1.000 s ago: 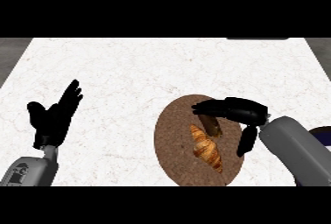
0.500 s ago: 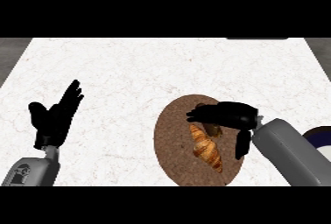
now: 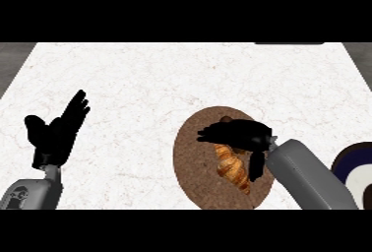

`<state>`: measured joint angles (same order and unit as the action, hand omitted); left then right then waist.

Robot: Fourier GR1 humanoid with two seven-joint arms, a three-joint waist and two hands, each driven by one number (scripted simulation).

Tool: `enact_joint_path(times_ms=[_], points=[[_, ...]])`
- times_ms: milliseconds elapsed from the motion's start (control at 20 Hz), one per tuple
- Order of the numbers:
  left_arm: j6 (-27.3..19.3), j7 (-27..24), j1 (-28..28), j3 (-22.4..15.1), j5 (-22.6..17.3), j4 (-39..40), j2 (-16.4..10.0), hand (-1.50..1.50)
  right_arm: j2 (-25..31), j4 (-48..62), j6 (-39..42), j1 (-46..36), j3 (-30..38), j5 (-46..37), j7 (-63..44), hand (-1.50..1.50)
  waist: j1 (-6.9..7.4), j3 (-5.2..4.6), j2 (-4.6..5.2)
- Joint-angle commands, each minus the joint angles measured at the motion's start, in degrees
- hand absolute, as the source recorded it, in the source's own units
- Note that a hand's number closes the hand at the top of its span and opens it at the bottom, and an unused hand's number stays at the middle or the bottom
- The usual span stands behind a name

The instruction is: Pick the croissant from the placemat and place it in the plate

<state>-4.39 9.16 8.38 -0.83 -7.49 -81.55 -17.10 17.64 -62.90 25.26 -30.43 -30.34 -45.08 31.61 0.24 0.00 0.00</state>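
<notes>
Right hand (image 3: 236, 135) covers the upper end of the croissant (image 3: 232, 170), which lies on the placemat (image 3: 193, 167); whether it grips cannot be told. Lifting and carrying to the plate (image 3: 345, 157) remain.

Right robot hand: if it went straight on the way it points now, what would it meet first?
Probably the croissant. The right robot hand points left and seemingly downward over its upper end on the placemat; height is unclear. If level, only placemat and bare counter lie ahead.

The croissant (image 3: 232, 170) is golden-brown, placemat (image 3: 195, 167) speckled brown, counter (image 3: 145, 83) veined white, plate (image 3: 343, 162) seemingly navy with white.
</notes>
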Motion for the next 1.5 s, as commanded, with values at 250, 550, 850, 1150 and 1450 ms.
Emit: enact_joint_path(times_ms=[250,550,850,1150,1450], points=[[0.5,2.7,1.9,1.7,1.7,-0.8,1.5,0.0,-2.0,-3.1,1.5,3.4,-0.6,-8.7,0.0,-1.5,-0.23,0.0,-0.1],[3.4,0.1,3.4,3.8,0.9,3.9,1.0,0.0,-1.5,-5.6,0.9,6.0,-3.8,-11.9,6.3,1.5,-0.39,-0.01,-0.02],[2.9,-0.3,1.6,4.0,2.2,2.0,1.6,0.0,-3.6,-3.5,-0.2,6.8,-1.1,-12.0,7.5,1.5,-0.23,0.0,-0.01],[-1.3,0.9,-2.9,6.8,2.7,1.0,0.4,0.0,7.4,-20.1,-0.4,31.7,1.4,-4.3,7.6,1.5,-9.99,-0.13,-2.54],[-1.8,0.4,-5.0,7.7,2.1,-0.2,0.8,0.0,15.4,-39.6,-9.4,44.9,12.6,2.2,10.0,1.5,-11.1,-0.18,-2.55]])
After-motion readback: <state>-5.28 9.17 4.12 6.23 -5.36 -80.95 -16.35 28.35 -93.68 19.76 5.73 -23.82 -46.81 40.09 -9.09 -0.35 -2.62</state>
